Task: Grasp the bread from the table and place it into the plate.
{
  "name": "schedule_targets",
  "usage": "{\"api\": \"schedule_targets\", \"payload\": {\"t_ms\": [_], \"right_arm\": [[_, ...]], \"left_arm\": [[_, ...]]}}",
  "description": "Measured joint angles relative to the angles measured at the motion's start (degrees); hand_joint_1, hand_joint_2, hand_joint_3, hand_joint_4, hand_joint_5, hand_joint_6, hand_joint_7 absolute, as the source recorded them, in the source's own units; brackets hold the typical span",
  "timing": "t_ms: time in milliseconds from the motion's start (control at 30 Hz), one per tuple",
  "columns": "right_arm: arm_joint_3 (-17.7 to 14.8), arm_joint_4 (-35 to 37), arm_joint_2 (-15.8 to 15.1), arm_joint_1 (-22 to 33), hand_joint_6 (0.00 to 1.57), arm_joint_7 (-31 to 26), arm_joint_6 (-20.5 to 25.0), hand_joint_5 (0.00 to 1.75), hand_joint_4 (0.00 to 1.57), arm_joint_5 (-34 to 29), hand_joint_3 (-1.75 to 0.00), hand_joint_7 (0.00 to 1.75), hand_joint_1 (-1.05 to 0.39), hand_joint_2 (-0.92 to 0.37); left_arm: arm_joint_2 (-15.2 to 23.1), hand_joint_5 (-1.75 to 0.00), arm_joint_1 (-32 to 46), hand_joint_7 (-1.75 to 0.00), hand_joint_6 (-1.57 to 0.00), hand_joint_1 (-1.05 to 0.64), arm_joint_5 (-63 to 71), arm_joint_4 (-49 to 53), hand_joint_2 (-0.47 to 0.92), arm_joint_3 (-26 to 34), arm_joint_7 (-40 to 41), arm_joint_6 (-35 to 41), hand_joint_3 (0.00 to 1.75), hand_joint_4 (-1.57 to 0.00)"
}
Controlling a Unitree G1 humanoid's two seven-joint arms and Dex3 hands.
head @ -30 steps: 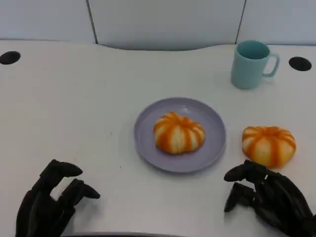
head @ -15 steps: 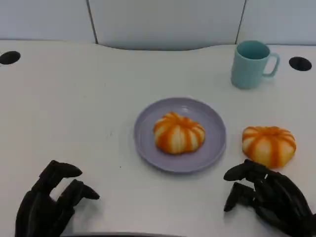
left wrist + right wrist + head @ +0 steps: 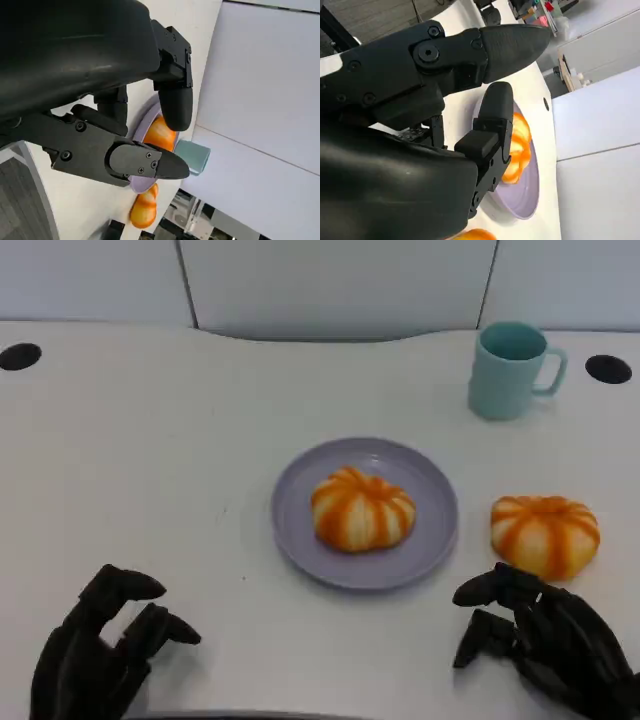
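A lavender plate point(image 3: 292, 525) lies at the table's middle with one orange-and-white striped bread point(image 3: 362, 508) on it. A second striped bread point(image 3: 545, 533) rests on the table just right of the plate. My right hand point(image 3: 545, 642) hovers low right in front of that bread, fingers apart and holding nothing, a small gap from it. Near the front left, my left hand point(image 3: 102, 655) stays far from both breads, fingers spread and empty. The right wrist view shows the plate point(image 3: 526, 197) and its bread point(image 3: 521, 134) past my fingers. The left wrist view shows both breads point(image 3: 160, 134) point(image 3: 144, 211).
A teal mug point(image 3: 510, 370) stands at the back right, beyond the loose bread. Two dark round holes point(image 3: 20, 356) point(image 3: 607, 368) mark the table's far corners. A pale wall panel rises behind the table. Bare white tabletop stretches left of the plate.
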Motion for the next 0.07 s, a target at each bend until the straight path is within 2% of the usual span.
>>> {"api": "schedule_targets", "payload": {"t_ms": [67], "right_arm": [[0.0,-0.1,0.0,0.0,0.60,0.0,0.1,1.50,0.57,0.0,-0.28,1.08,-0.52,-0.92]], "left_arm": [[0.0,-1.75,0.0,-1.59,-0.25,-0.53,0.0,0.0,0.92,0.0,0.0,0.0,0.17,-0.36]]}}
